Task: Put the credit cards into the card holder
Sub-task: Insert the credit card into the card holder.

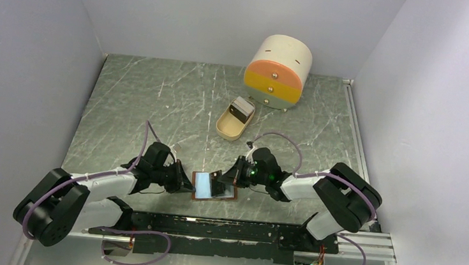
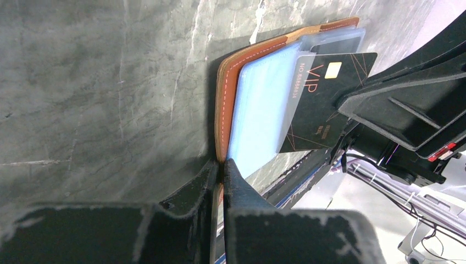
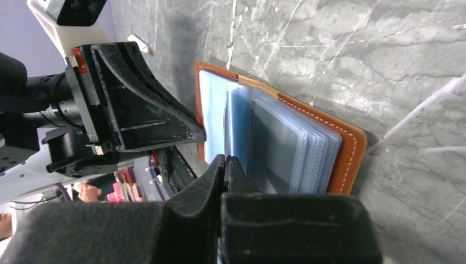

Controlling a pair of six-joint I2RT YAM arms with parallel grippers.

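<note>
The tan leather card holder (image 1: 215,187) lies open near the table's front edge, its clear pockets (image 3: 286,148) fanned out. My left gripper (image 2: 221,164) is shut on the holder's left leather edge (image 2: 225,99). My right gripper (image 3: 225,159) is shut on a black credit card (image 2: 324,104) marked VIP. That card hangs slanted over the pockets, one corner against the clear sleeves. In the top view the left gripper (image 1: 184,182) and right gripper (image 1: 231,177) face each other across the holder. More credit cards (image 1: 242,109) stand in a tray further back.
A beige oval tray (image 1: 227,127) sits behind the holder at mid-table. A round cream-and-orange drawer box (image 1: 277,72) stands at the back. Grey walls close in on the left, back and right. The arms' base rail (image 1: 223,231) runs along the near edge.
</note>
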